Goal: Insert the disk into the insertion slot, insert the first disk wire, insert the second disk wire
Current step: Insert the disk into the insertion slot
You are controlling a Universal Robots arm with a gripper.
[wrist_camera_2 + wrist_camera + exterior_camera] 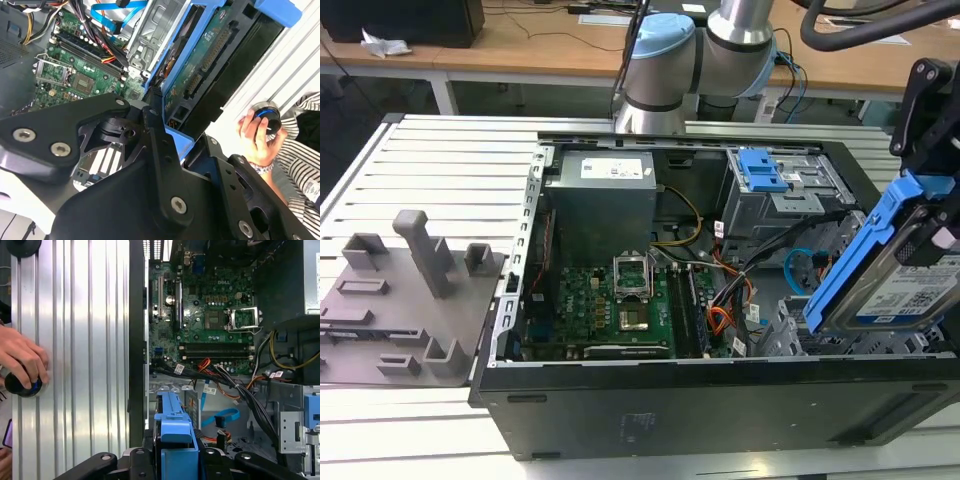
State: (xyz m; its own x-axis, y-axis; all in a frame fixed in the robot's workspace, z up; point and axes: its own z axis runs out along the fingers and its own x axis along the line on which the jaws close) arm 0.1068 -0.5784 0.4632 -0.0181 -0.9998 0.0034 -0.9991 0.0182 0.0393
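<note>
On a slatted metal table (pixel 440 160) lies an open computer case (pixel 670 410). The gripper (pixel 175 454), jaws clamped on the disk (pixel 900 290), holds it tilted above the case.

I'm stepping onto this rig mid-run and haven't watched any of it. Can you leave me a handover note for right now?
The end effector is shut on the disk.
The disk hangs tilted at the exterior view's right end of the open case, its lower end over the insertion slot, not seated.
The second disk wire loops loose beside the slot, not plugged into the disk.
Done: disk in hand at the slot.
Left: seating the disk, both wires.
Note: a person's hand rests on a round knob on the table beside the case.
</note>
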